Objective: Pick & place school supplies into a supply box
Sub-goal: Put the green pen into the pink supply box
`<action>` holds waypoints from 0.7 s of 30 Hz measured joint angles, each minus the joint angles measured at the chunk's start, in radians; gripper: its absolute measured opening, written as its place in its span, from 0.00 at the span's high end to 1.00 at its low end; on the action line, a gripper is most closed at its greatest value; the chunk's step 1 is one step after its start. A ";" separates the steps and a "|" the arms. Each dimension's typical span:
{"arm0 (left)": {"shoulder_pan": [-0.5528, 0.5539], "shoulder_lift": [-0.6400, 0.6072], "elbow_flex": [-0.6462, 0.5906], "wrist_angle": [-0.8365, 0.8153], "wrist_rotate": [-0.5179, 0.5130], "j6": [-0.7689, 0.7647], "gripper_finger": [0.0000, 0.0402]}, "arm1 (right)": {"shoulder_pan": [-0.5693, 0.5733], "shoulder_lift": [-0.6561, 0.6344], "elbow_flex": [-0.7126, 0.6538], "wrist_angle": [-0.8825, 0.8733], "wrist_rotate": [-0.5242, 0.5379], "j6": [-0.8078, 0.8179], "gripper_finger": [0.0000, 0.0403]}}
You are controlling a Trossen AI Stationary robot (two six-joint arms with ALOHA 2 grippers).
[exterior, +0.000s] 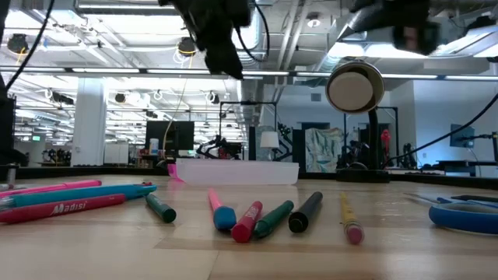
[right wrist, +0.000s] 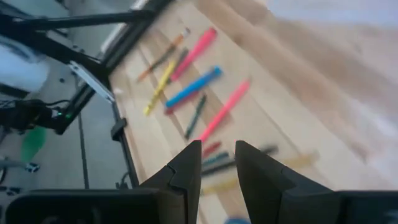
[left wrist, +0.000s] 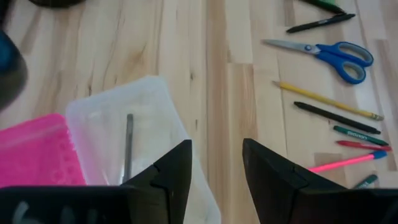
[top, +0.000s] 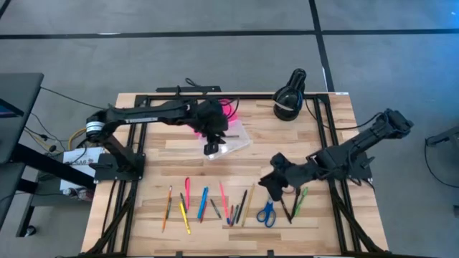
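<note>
I had the left gripper [top: 212, 148] over the box [left wrist: 134, 146], jaws apart and empty; the right gripper's [right wrist: 216, 163] jaws stood narrow.

The supply box [top: 228, 140] sits directly under the left gripper [top: 211, 148], one pencil [left wrist: 128, 146] inside; the other supplies [top: 215, 204] lie in a row nearer the worktop [top: 158, 154] front.

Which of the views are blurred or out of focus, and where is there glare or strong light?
Right wrist view: motion-blurred, the pens smeared, pale glare on the table's far corner. Low view: bright ceiling lights behind; left gripper a dark silhouette; nearest markers soft. Left wrist view: sharp, scissors crisp. High view: evenly lit.
</note>
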 joint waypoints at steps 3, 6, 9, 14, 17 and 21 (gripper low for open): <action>-0.024 -0.033 0.000 -0.036 -0.033 0.001 0.66 | 0.050 0.000 0.000 -0.089 0.010 0.160 0.77; -0.043 -0.063 0.000 -0.062 -0.052 0.001 0.66 | 0.099 0.000 0.000 -0.186 0.036 0.352 0.77; -0.057 -0.084 -0.001 -0.074 -0.056 0.000 0.66 | 0.139 0.000 0.000 -0.274 0.055 0.529 0.77; -0.076 -0.118 -0.001 -0.080 -0.056 0.000 0.66 | 0.201 0.000 0.000 -0.380 0.055 0.772 0.77; -0.081 -0.134 -0.001 -0.119 -0.056 0.001 0.66 | 0.243 0.000 0.000 -0.422 0.054 0.889 0.77; -0.081 -0.156 -0.001 -0.185 -0.056 0.019 0.66 | 0.311 0.002 0.000 -0.462 0.053 1.028 0.77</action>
